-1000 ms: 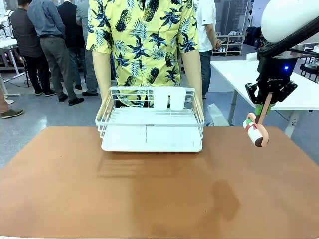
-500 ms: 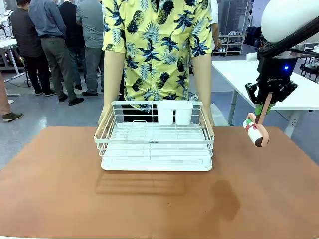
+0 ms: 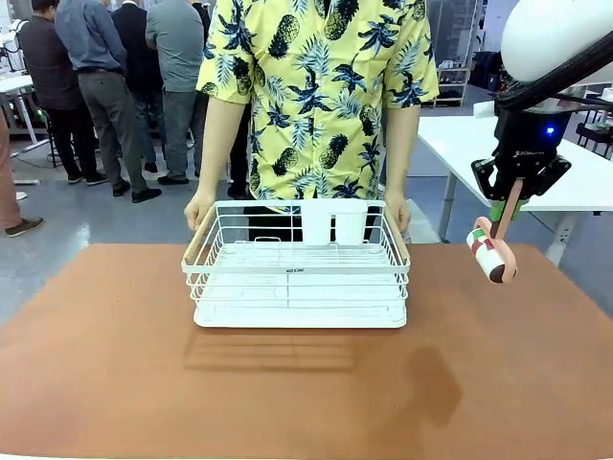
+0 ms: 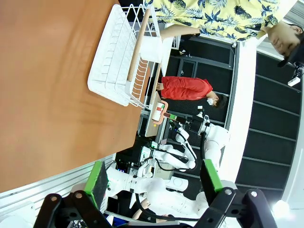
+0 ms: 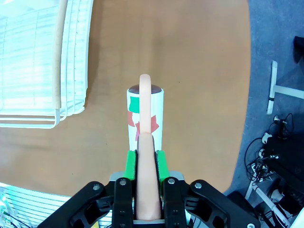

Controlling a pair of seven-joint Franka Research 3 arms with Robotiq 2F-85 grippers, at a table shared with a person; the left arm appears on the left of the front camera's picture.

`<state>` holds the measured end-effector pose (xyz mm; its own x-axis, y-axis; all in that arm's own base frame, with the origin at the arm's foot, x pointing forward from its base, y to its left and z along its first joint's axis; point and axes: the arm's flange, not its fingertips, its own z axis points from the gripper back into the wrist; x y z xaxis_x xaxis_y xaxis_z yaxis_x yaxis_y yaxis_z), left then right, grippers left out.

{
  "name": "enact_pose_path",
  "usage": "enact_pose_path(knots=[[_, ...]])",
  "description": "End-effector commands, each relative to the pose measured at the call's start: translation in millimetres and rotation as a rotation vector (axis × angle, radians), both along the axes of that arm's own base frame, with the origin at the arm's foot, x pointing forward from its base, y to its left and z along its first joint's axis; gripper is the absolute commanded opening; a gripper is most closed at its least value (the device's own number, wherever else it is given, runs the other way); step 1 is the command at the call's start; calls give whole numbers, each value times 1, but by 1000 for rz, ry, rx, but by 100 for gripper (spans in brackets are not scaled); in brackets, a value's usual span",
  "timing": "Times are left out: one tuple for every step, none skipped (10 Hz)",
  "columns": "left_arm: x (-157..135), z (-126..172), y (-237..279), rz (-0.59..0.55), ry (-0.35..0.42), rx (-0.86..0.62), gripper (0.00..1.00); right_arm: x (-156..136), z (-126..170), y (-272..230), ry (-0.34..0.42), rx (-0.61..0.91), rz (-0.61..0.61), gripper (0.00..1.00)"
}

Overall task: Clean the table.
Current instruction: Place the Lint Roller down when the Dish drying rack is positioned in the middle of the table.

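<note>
While the right gripper (image 3: 506, 213) stays clamped on a lint roller's (image 3: 491, 256) handle at 3 o'clock above the table (image 3: 115, 383), the person has stepped in and set the rack (image 3: 297, 265) down at 12 o'clock, hands on its rim. Rack placement seems finished. Left gripper (image 4: 154, 183) fingers are spread; the rack's small label is unreadable.

Bright, even overhead light; soft shadows on the table (image 3: 115, 364); wrist views perhaps slightly warped at edges

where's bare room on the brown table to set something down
Bare top on the table: the whole near strip in front of the white wire rack, plus both sides of it. Crowded: far middle, where the rack sits with the person's hands on it.
</note>
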<state>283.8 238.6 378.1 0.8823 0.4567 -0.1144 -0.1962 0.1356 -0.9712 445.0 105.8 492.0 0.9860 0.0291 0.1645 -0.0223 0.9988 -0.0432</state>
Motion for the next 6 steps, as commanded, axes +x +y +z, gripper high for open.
enact_pose_path(knots=[[-3,1,1,4,-9,-7,100,-1,4,0,2,-6,-9,21],[-3,1,1,4,-9,-7,100,-1,4,0,2,-6,-9,21],[-3,1,1,4,-9,-7,100,-1,4,0,2,-6,-9,21],[-3,1,1,4,-9,-7,100,-1,4,0,2,-6,-9,21],[-3,1,1,4,-9,-7,100,-1,4,0,2,-6,-9,21],[-3,1,1,4,-9,-7,100,-1,4,0,2,-6,-9,21]])
